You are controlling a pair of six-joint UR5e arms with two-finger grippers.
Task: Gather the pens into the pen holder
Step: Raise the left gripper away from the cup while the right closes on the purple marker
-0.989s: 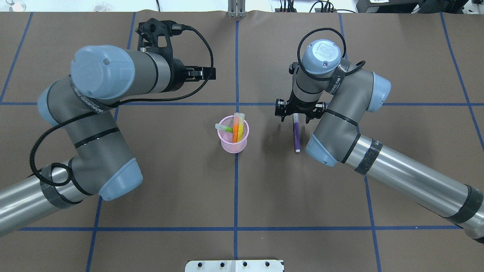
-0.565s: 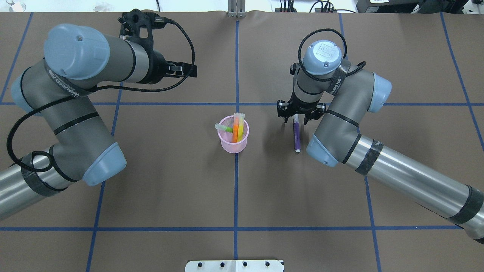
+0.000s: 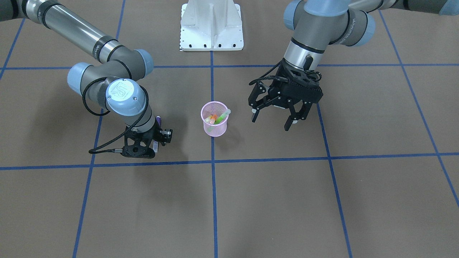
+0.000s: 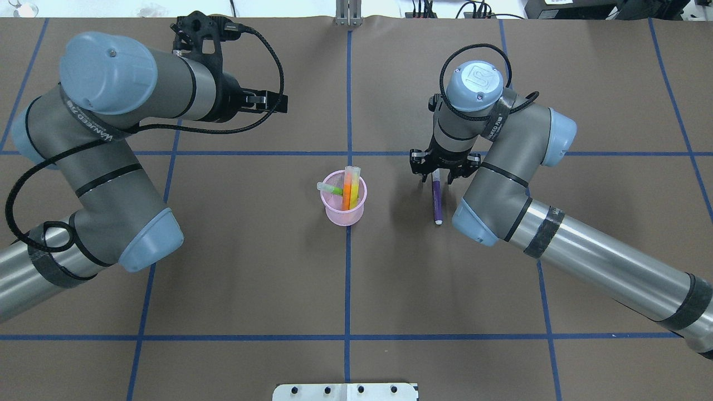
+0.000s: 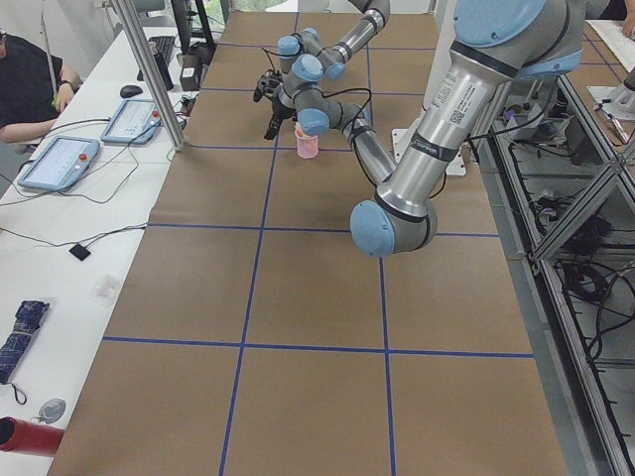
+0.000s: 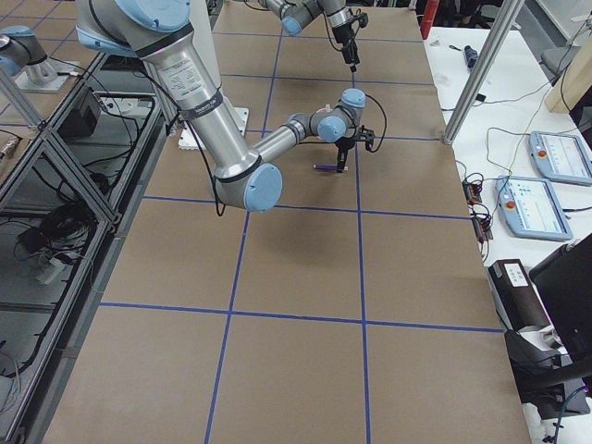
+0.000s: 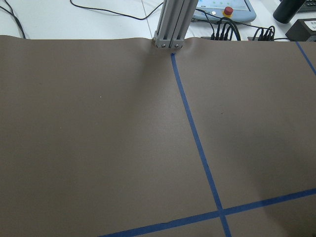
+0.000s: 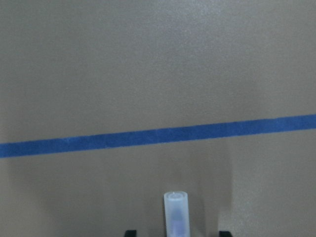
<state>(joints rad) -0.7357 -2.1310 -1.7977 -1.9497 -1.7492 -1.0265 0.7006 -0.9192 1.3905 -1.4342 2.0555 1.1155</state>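
Observation:
The pink mesh pen holder (image 4: pixel 343 207) (image 3: pixel 214 126) stands at the table's middle with the green pen (image 4: pixel 330 189), the orange pen (image 4: pixel 346 192) and the yellow pen (image 4: pixel 353 189) inside it. To its right the purple pen (image 4: pixel 437 201) (image 6: pixel 326 167) lies flat on the table. My right gripper (image 4: pixel 439 170) (image 3: pixel 156 143) is low over that pen's far end and open. The pale cap (image 8: pixel 176 211) sits between its fingertips, untouched. My left gripper (image 3: pixel 271 121) (image 4: pixel 274 102) hangs open and empty, up and back-left of the holder.
A white mount plate (image 3: pixel 211 25) sits at the robot's edge of the table. An aluminium post (image 4: pixel 348 14) (image 7: pixel 170 24) stands at the far edge. Blue tape lines (image 8: pixel 158 136) cross the brown mat. A person (image 5: pixel 25 89) sits at a side desk with tablets.
My left arm has swung back and left, away from the pen holder. My right gripper has sunk slightly around the purple pen's cap end. The pens have not moved.

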